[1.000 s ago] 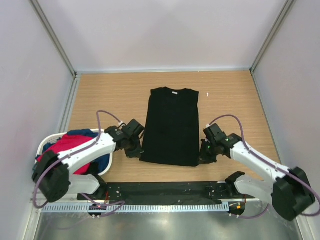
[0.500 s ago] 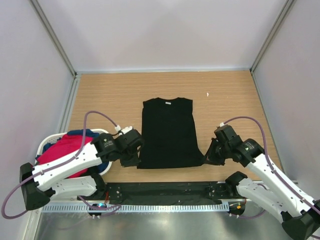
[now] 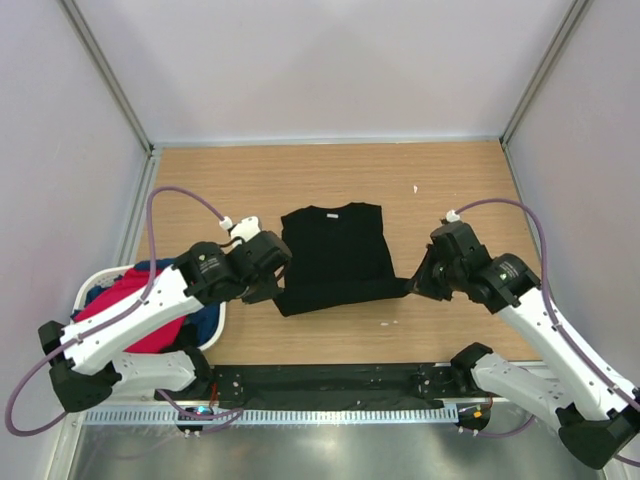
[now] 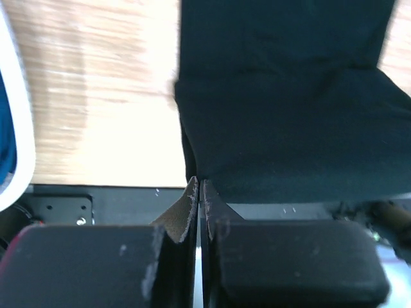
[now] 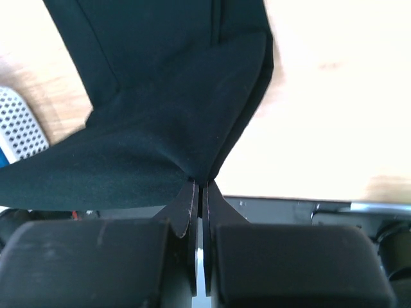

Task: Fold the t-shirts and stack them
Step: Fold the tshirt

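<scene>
While left gripper, right gripper are pinching black shirt by near hem | advising: landing hem square on far collar.

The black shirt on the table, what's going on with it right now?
Both arms are folding it. The left gripper and right gripper are each shut on a lower corner of the black t-shirt. Its hem is lifted off the table and brought partway toward the collar, so the fold is half made. A red shirt and a blue shirt wait in the white basket on the left.
</scene>
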`<action>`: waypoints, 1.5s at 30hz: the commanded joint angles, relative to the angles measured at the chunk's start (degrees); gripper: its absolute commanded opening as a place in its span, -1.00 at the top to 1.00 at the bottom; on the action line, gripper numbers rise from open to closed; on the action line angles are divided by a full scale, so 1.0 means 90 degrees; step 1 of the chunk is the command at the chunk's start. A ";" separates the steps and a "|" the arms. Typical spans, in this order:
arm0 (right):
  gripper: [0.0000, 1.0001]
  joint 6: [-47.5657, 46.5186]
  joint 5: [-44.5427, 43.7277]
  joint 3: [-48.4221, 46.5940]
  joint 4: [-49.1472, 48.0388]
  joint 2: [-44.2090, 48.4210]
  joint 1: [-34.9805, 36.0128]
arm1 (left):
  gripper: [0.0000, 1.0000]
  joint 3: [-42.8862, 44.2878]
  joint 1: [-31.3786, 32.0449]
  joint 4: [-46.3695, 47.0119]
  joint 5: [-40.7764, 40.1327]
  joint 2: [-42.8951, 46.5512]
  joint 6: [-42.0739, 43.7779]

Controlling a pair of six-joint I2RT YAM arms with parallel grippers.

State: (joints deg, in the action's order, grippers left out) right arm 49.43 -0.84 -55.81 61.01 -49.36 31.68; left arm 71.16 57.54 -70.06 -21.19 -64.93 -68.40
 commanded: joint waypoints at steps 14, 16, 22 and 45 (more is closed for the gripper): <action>0.98 -0.1165 -0.1459 -0.1366 -0.1262 -0.1507 -0.0102 | 1.00 0.0629 -0.1334 0.1046 -0.0478 -0.0569 0.1389; 0.98 -0.1088 -0.1576 -0.1435 -0.1320 -0.1731 -0.0209 | 0.99 0.0571 -0.1509 0.1280 -0.0429 -0.0598 0.1535; 0.98 -0.1117 -0.1586 -0.1435 -0.1925 -0.2092 -0.0618 | 0.99 0.0473 -0.2007 0.2051 -0.0166 -0.0803 0.1789; 0.98 -0.2337 -0.0503 -0.3552 -0.3732 -0.6017 -0.1772 | 1.00 0.0961 -0.3804 0.3566 0.1553 -0.3379 0.1799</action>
State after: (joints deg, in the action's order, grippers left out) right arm 31.48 -4.73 -82.30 32.21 -100.47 16.99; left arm 76.97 25.41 -40.45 -7.35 -92.71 -53.39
